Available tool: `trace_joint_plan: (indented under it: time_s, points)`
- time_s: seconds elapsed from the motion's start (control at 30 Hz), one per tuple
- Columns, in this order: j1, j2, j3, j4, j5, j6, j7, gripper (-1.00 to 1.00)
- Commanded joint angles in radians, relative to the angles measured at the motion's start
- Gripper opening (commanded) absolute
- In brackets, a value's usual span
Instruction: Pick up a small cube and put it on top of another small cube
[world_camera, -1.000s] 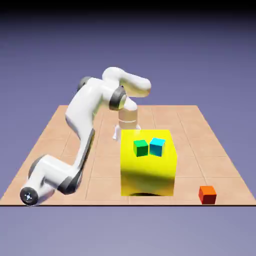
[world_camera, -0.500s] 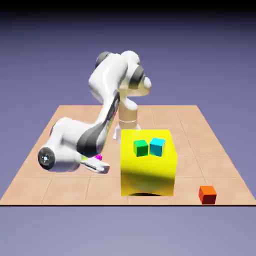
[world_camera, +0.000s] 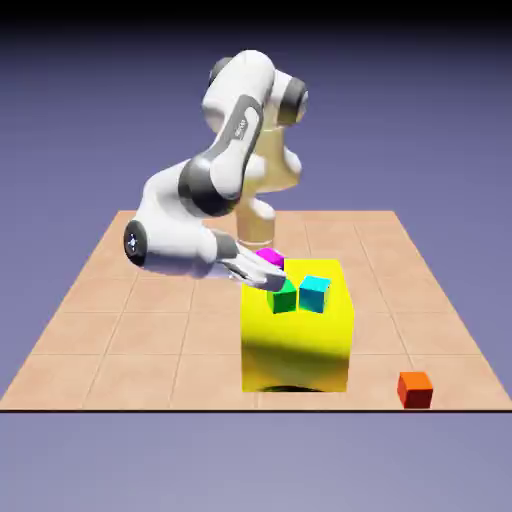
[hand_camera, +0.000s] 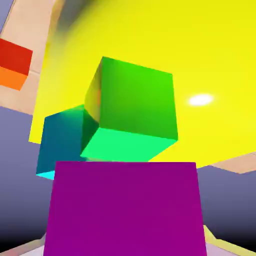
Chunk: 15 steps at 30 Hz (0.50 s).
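My gripper (world_camera: 266, 272) is shut on the small magenta-pink cube (world_camera: 270, 258) and holds it just above the left rear part of the big yellow block (world_camera: 297, 340). The small green cube (world_camera: 283, 297) rests on that block's top, directly beside and slightly below the held cube. In the hand view the magenta cube (hand_camera: 125, 207) fills the bottom and hides both fingertips. Just beyond it there lies the green cube (hand_camera: 132, 112).
A cyan cube (world_camera: 314, 293) sits on the yellow block, touching the green one on the exterior view's right; it also shows in the hand view as a cyan cube (hand_camera: 62, 145). An orange-red cube (world_camera: 414, 389) lies on the tiled table at the front right.
The arm has swung up from the table at the exterior view's left, carrying the magenta cube to the top of the yellow block beside the green cube.
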Motion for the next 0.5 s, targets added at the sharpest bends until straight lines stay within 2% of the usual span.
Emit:
trace_joint_plan:
  time_s: [0.0, 0.43, 0.47]
  points:
    - [-0.026, -0.008, 0.036, -0.011, -0.010, 0.015, 0.005, -1.00]
    - [-0.351, -0.107, 0.482, -0.150, -0.114, 0.200, 0.071, -1.00]
    - [-0.351, -0.107, 0.482, -0.150, -0.114, 0.200, 0.071, 1.00]
